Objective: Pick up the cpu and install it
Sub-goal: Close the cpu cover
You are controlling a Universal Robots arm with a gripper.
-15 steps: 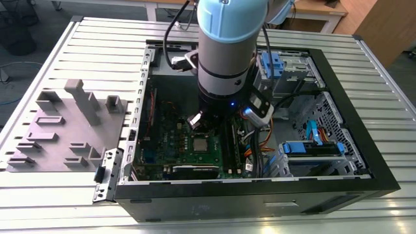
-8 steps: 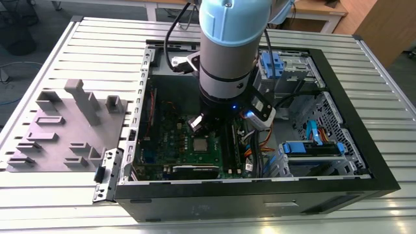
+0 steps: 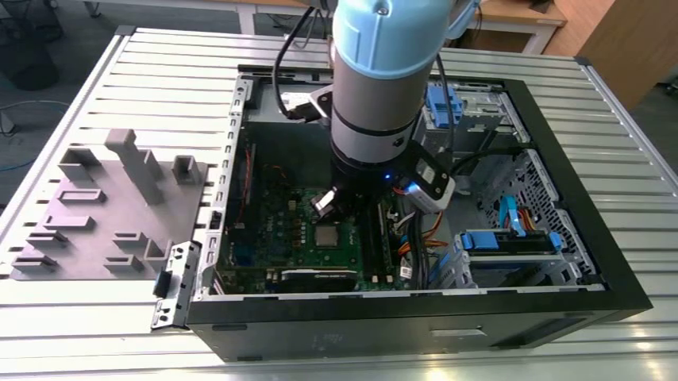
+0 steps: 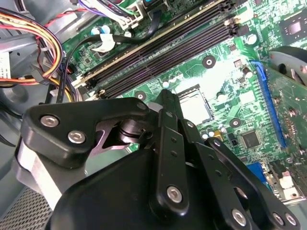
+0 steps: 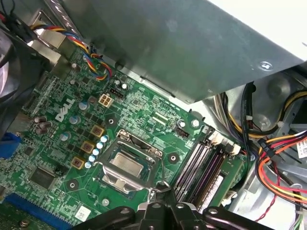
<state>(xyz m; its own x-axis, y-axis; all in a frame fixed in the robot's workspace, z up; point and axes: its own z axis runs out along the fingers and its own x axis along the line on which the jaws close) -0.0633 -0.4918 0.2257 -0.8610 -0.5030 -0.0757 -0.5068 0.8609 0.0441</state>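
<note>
An open computer case (image 3: 593,238) lies on a slatted metal table (image 3: 138,71). Inside it, the arm (image 3: 376,79) reaches down over the green motherboard (image 5: 62,143). The gripper (image 5: 160,203) hangs just above the socket (image 5: 127,165), and its fingers are together. The cpu (image 5: 126,165) sits in that socket, beside the black memory slots (image 5: 201,167).

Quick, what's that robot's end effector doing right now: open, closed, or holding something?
End effector: closed; it sits just above the cpu in its motherboard socket.
</note>
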